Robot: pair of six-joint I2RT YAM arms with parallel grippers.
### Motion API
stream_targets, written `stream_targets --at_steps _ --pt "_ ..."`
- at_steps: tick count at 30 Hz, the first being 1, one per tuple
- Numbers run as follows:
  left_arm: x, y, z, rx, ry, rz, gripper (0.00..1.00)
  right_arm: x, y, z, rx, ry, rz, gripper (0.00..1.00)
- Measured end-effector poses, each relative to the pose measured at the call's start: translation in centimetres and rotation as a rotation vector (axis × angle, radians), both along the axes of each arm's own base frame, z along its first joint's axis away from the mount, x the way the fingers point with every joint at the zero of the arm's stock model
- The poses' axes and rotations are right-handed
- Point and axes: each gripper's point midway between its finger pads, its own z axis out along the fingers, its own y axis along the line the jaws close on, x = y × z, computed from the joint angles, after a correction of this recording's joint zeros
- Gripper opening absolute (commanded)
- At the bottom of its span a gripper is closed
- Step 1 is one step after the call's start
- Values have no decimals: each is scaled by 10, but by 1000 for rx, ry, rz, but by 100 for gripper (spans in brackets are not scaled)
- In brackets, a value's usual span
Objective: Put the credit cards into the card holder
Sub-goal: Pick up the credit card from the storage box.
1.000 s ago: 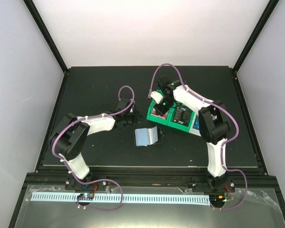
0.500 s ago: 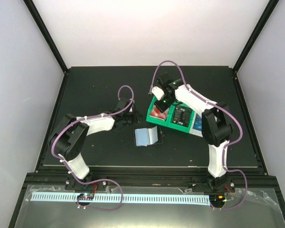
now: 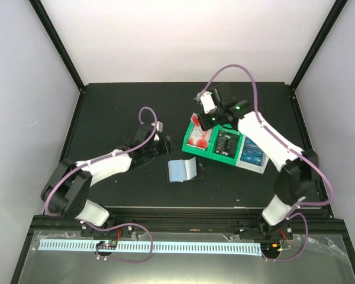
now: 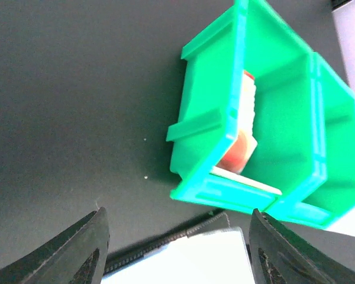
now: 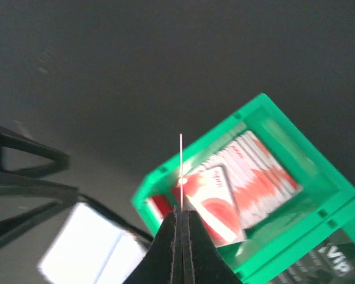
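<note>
Credit card [image 5: 181,163] pinched edge-on in right tool [image 5: 181,214] by green bin [image 4: 204,171], left tool [image 4: 176,228] spread apart

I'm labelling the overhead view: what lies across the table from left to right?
left gripper → card holder → green bin of red-and-white cards → green bin of black cards → white bin of blue cards

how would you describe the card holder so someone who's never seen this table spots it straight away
On the black table, find the green bins right of centre. Just in front of their left end, toward the table's near edge, the card holder lies opened flat. Unlike those walled boxes, it is a low pale blue rectangle with dark edging.
</note>
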Motion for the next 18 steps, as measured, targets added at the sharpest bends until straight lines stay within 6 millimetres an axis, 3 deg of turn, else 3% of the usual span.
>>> stream_targets --at_steps 4,6,8,10,13,16,18 --pt "-19 13 23 -49 -59 17 69 -28 8 47 257 -21 -48 1" --pt "-30 21 37 -77 -97 27 71 -40 16 63 400 4 -65 1" --pt "-41 29 57 -119 -150 36 73 -51 26 67 543 76 -87 1" --pt "-50 34 78 -165 -203 39 74 -61 35 56 660 182 -120 1" --pt "-61 34 98 -228 -226 24 76 -79 45 21 789 398 -210 1" --pt "-76 27 106 -297 -184 -29 78 -107 56 -13 863 603 -296 1" --pt "-86 23 103 -330 -136 -59 79 -121 64 -22 904 695 -323 1"
